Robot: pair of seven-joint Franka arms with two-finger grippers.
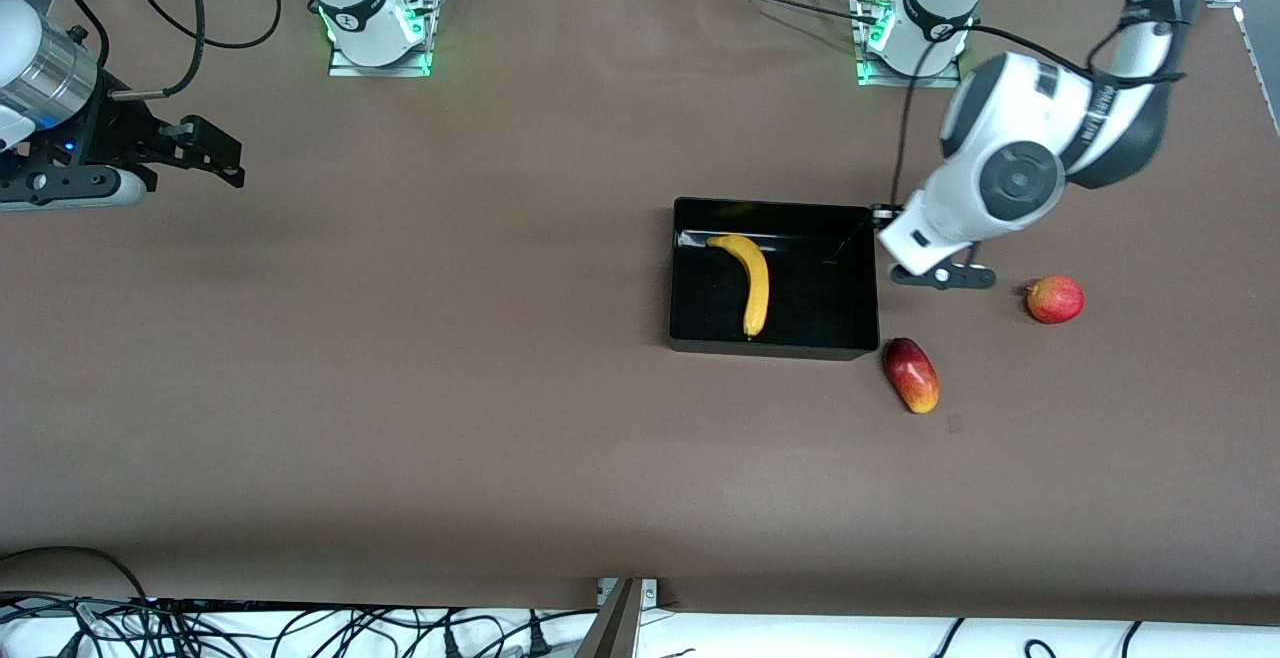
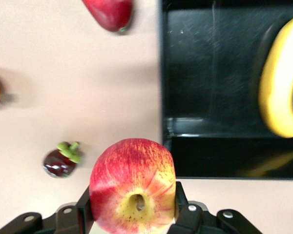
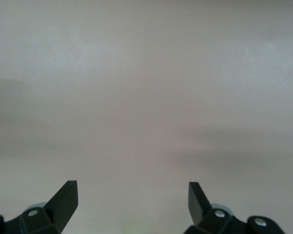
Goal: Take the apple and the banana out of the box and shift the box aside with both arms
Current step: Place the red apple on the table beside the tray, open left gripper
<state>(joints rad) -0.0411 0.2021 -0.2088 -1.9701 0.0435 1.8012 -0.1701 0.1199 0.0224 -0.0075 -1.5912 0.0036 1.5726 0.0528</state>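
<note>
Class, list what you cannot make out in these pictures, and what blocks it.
Front view: the left arm hides the left tool, the apple it grips near the box, and a purple fruit.
Left wrist view: edge cuts off the banana.
Right wrist view: only the open right tool and table.

brown table (image 1: 400,388) bears box (image 1: 773,345), mango (image 1: 911,375), pomegranate (image 1: 1055,299)

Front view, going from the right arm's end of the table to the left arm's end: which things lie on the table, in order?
Black box with the banana in it → oblong red-yellow fruit → round red fruit.
</note>
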